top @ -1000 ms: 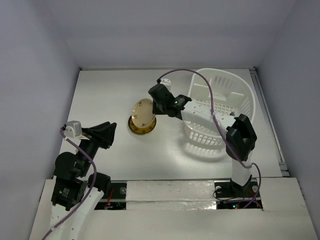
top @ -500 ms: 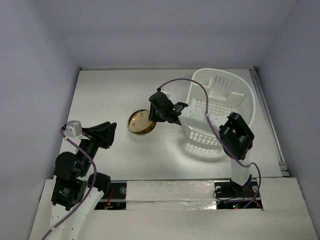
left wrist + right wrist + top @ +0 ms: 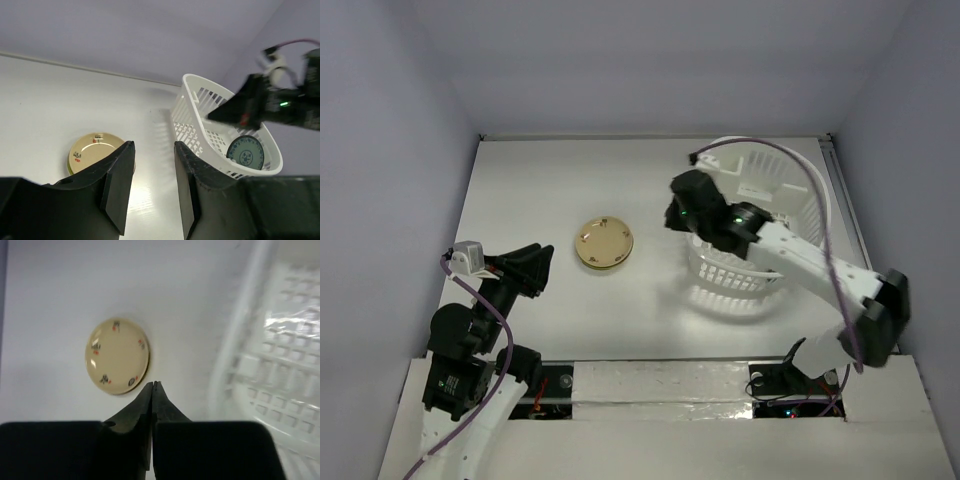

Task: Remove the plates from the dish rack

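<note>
— Cream plate lies flat on the table; a teal plate stands inside the dish rack.
— Right gripper hangs at the rack's rim, pinched shut on nothing. Dipping in like that, it could knock the wall or topple the teal plate. Left gripper gapes, idle.

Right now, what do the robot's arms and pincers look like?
The left arm and right arm are white with black joints, each trailing a purple cable. The left pincer has broad black wedge fingers; the right pincer has thin pointed black ones.
</note>
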You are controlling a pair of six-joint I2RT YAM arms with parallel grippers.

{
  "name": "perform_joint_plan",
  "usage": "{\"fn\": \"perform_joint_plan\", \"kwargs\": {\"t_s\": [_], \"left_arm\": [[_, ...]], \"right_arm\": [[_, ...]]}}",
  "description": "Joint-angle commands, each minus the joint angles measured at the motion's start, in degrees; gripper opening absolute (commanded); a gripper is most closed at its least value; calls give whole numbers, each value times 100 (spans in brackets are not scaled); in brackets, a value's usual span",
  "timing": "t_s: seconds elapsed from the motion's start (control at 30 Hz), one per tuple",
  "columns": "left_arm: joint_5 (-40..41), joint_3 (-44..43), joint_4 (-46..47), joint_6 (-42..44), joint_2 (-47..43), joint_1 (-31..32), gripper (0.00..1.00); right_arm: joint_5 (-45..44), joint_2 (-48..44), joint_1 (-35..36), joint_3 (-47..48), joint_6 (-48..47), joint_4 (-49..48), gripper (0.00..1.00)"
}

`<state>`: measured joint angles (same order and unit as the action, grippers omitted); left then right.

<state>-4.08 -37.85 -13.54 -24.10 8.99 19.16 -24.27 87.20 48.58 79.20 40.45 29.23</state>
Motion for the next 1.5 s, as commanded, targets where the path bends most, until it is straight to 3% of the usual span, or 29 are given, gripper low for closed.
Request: {"fn": "perform_joint_plan", "kwargs": {"t_s": [0.0, 0.13, 0.23, 0.27, 0.37, 0.53, 0.73, 0.97, 1.27, 1.47], "left_arm": [[-111, 32, 255, 1, 23, 35, 35], [-172, 40, 282, 2, -47, 35, 35], [-164, 32, 291, 2, -91, 35, 35], [-172, 23, 291, 10, -91, 35, 35], [-190, 32, 290, 19, -82, 35, 35], [-173, 23, 273, 19, -135, 35, 35], [-146, 23, 264, 19, -170, 35, 35], [-111, 14, 247, 28, -196, 35, 36], [-49, 5, 229, 19, -214, 35, 36], [-32, 5, 220, 2, -188, 35, 36]], "right_arm": [[-1122, -1071, -662, -325, 42, 1029, 0], [-1571, -1793, -1525, -423, 7, 2836, 0], [-1949, -1689, -1999, -353, 86, 3930, 22], [-1863, -1541, -2114, -361, -79, 4089, 41], [-1563, -1154, -2265, -291, -404, 4354, 60], [-1299, -696, -2379, -168, -635, 4292, 67], [-1370, -248, -2712, 25, -696, 4240, 64], [-1896, 437, -2898, 236, -828, 4134, 32], [-2582, 632, -2898, 342, -1618, 3485, 1], [-2933, 132, -2898, -220, -2839, 1992, 0]]}}
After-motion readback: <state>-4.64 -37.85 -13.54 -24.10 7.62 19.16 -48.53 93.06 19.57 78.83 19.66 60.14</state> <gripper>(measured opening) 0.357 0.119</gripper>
